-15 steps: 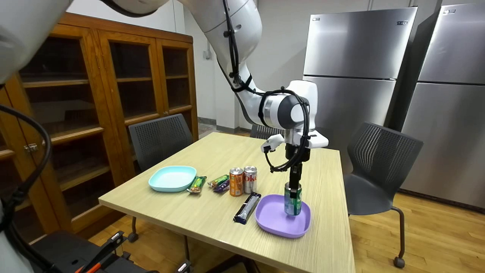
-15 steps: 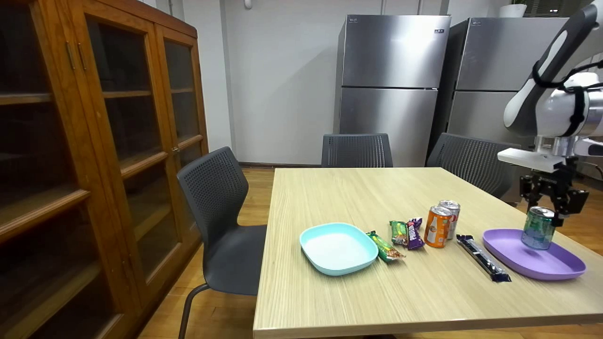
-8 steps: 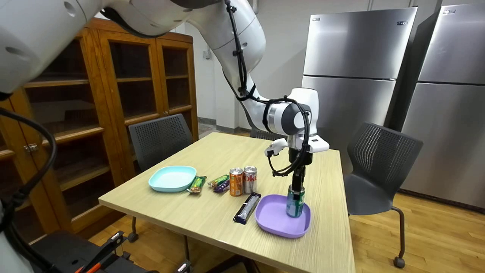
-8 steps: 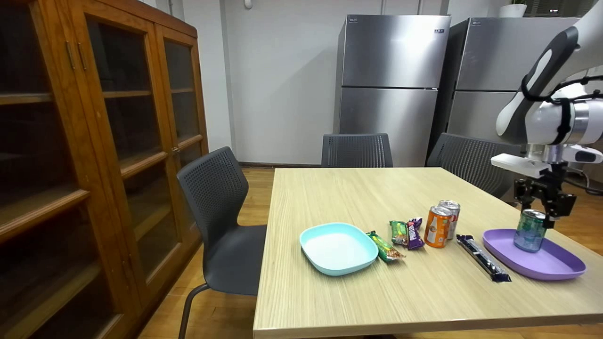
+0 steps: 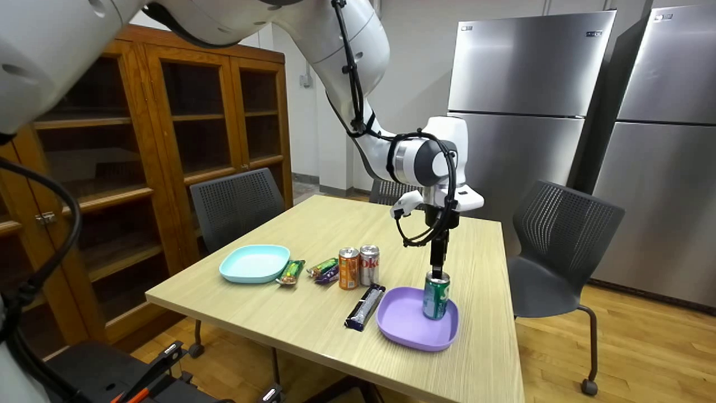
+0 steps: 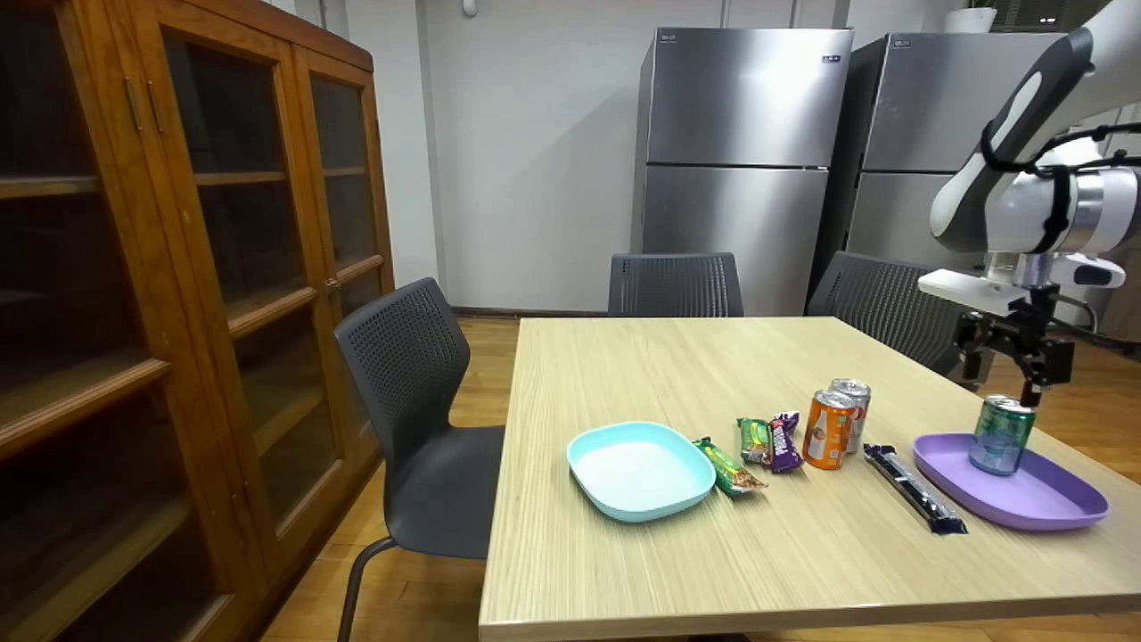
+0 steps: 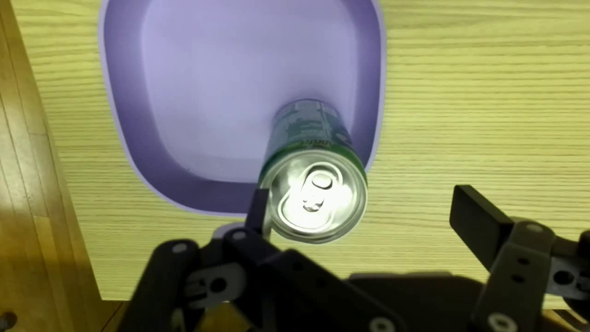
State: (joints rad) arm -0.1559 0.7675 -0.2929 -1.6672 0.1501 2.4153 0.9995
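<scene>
My gripper [image 7: 362,210] stands open in the wrist view, its fingers spread wider than the can with nothing gripped. A green soda can [image 7: 306,127] is upright on the purple plate [image 7: 221,69], toward one side of it. The left finger [image 7: 257,210] overlaps the edge of the can's lid; whether it touches I cannot tell. A wide gap separates the right finger [image 7: 481,221] from the can. In both exterior views the fingertips are around the height of the can's top, and the green can [image 5: 435,299] rests on the purple plate [image 5: 400,324].
Beside the plate lies a dark wrapped bar [image 5: 364,307]. Farther over stand an orange can [image 5: 349,270] and a silver can [image 6: 856,415]. Green snack packs [image 6: 729,468] and a purple pack [image 6: 784,443] lie near a turquoise plate [image 6: 640,473]. Grey chairs [image 5: 562,252] surround the table.
A second ago the fingers stood only a little lower than now. The can has shifted slightly on the plate. Since then the gripper has opened wider and risen to the can's top, leaving the can standing.
</scene>
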